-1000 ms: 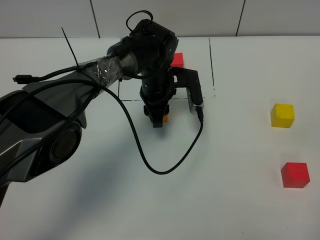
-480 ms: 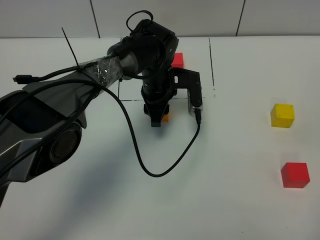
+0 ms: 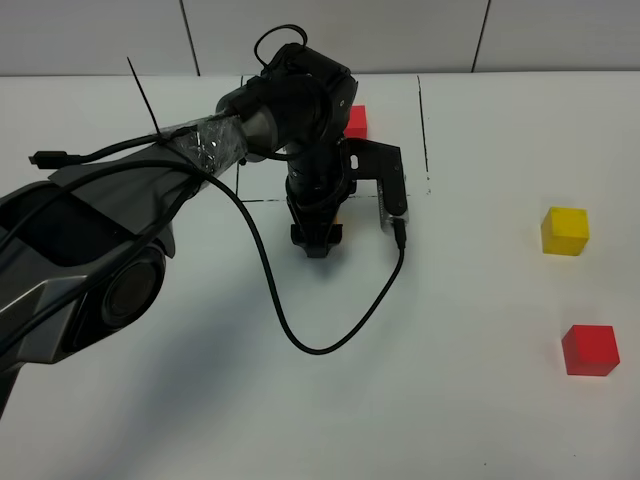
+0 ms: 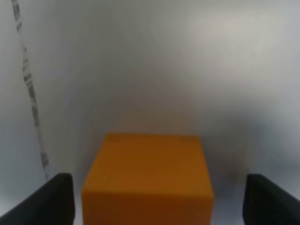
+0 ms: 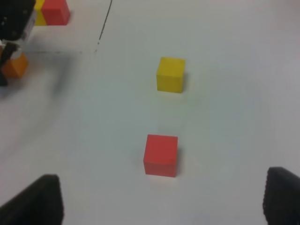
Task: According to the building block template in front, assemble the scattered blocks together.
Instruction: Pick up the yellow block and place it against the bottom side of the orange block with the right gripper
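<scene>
Left gripper point(image 3: 316, 238) is lowered to the white table point(image 3: 450, 420) near its middle, at the end of the arm reaching in from the left side. The wrist view shows both its fingers point(image 4: 51, 199) standing clear of the orange cube point(image 4: 147, 178), with a gap of bare table on either side. The grasp is therefore released, and the cube sits upright on the table between the jaws. A thin black outline point(image 4: 30, 93) runs close beside this cube. From the high camera the orange cube is almost wholly hidden under the gripper. The building block template point(image 3: 354, 121) lies at the far side of the table inside that outline. The arm covers most of it, so only its red cube shows from above (the right wrist view also catches a yellow cube joined to the red one). A loose black cable point(image 3: 300, 340) hangs from the arm and loops over the table. Right gripper point(image 5: 161, 201) is held above the table with its jaws spread wide and nothing between them. The yellow cube point(image 3: 565, 231) and the red cube point(image 3: 590, 350) rest on the right side of the table, apart from each other and well apart from the orange cube.
</scene>
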Controlling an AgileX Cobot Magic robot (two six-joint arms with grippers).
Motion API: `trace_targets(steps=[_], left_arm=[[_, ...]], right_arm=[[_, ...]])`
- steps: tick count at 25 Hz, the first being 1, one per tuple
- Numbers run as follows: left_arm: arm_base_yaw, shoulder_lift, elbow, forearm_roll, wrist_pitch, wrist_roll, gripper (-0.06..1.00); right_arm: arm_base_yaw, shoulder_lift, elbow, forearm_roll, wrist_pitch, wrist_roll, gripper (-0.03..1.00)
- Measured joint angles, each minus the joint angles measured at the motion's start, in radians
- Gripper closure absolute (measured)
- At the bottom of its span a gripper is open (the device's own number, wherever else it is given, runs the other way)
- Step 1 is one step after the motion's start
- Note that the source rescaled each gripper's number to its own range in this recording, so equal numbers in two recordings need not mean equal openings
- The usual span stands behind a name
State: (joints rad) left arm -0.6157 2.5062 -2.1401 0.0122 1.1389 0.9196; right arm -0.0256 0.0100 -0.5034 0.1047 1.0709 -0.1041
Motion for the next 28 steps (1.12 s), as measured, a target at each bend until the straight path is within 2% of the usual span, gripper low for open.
trace_targets(steps=[3, 7, 14, 21, 28], left_arm=[[0.000, -0.026, 0.000, -0.023, 0.000, -0.030, 0.06], [0.008, -0.078, 0.000, -0.025, 0.000, -0.116, 0.01], [0.106, -0.174, 0.000, -0.056, 0.028, -0.297, 0.01], [0.282, -0.240, 0.000, -0.182, 0.054, -0.443, 0.01], [0.398, -0.291, 0.002, -0.184, 0.055, -0.530, 0.01]], right_arm=[[0.000, 0.000, 0.000, 0.000, 0.000, 0.000, 0.24], [0.000, 0.000, 0.000, 0.000, 0.000, 0.000, 0.24], [0.000, 0.000, 0.000, 0.000, 0.000, 0.001, 0.24], [0.000, 0.000, 0.000, 0.000, 0.000, 0.001, 0.24], [0.000, 0.000, 0.000, 0.000, 0.000, 0.001, 0.24]])
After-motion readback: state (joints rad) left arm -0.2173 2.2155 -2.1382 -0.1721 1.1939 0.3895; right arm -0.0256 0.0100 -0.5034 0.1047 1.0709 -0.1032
